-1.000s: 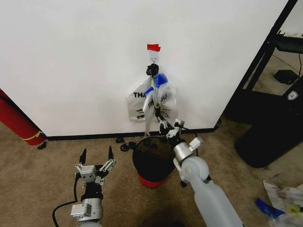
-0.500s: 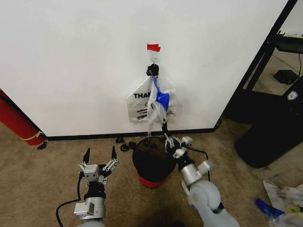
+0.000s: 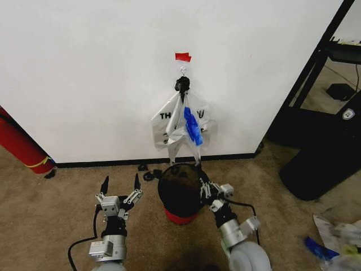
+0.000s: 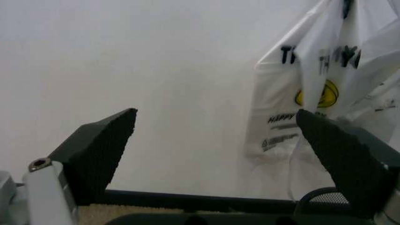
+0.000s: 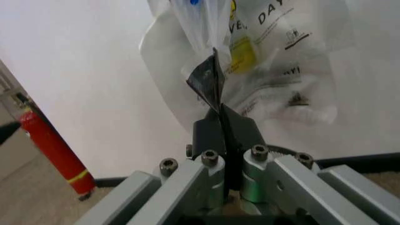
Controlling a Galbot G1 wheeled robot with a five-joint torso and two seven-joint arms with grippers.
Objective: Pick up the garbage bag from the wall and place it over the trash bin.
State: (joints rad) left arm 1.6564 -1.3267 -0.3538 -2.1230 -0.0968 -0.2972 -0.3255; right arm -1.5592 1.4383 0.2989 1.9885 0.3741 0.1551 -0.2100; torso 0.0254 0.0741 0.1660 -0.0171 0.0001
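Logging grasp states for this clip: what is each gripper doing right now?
Left gripper: open, empty, low beside the trash bin.
Right gripper: shut, pinching the bottom of the garbage bag, which hangs on the wall.

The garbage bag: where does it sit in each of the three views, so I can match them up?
Head view: the garbage bag hangs centre, on the wall above the trash bin.
Left wrist view: right side, beyond the open left claw.
Right wrist view: upper centre, its tail pinched in the right claw.
Shared landmark: the bag's black print.
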